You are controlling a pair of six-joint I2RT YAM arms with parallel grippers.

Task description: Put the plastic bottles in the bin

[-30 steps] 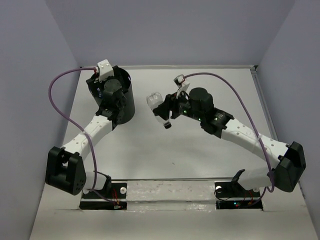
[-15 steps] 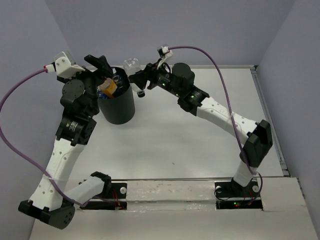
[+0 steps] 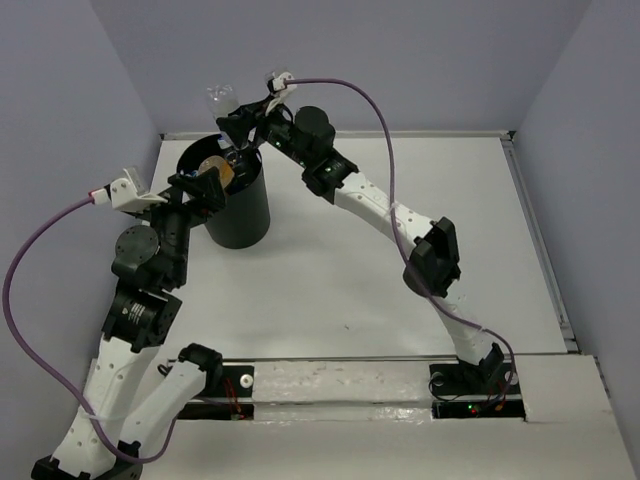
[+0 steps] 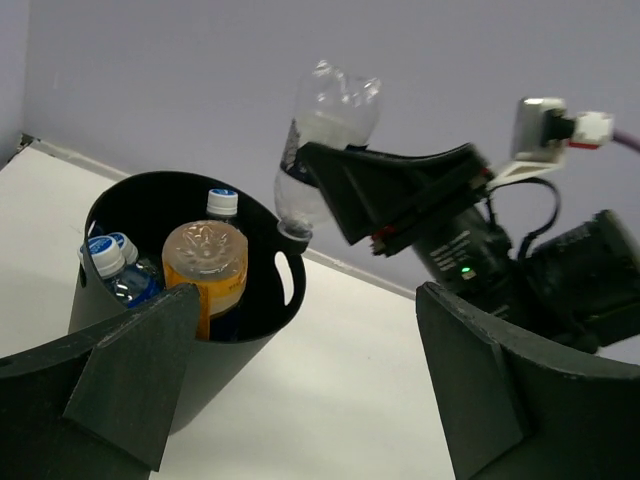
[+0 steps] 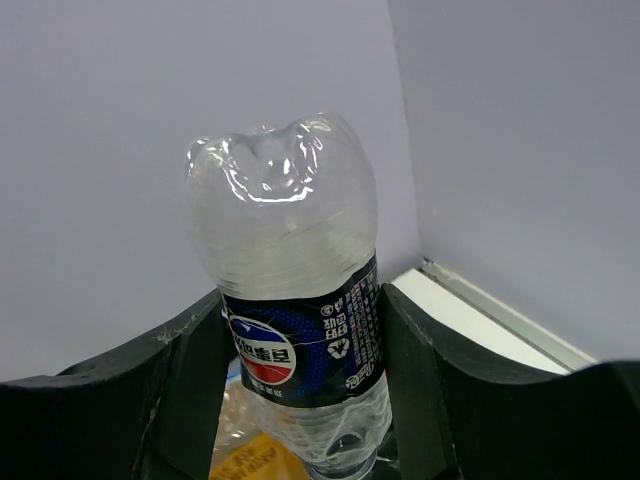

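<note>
From above, the right arm is stretched far out across the worktop [image 3: 400, 280] toward the far left corner. Its wrist is raised over the far rim of the single black bin [image 3: 240, 215]. The right gripper [image 3: 235, 122] is clamped on one clear bottle [image 3: 218, 97], which is held above the rim. The left arm is folded upright beside the bin, with the left gripper [image 3: 203, 186] at the bin's near-left rim. One orange bottle [image 3: 215, 168] shows inside the bin.

In the left wrist view, the left gripper's two fingers [image 4: 130, 380] stand wide apart with nothing between them. The clear bottle hangs cap down, with its cap just above the bin's rim and the right gripper's fingers round its middle. Four bottles show inside the bin: the orange one, base up, and three capped bottles [image 4: 222, 203] with blue-and-white caps. That makes five bottles counted.

In the right wrist view, the clear bottle fills the frame with its base up. Its dark blue label is pinched between the two fingers. Something orange is visible below it.
</note>
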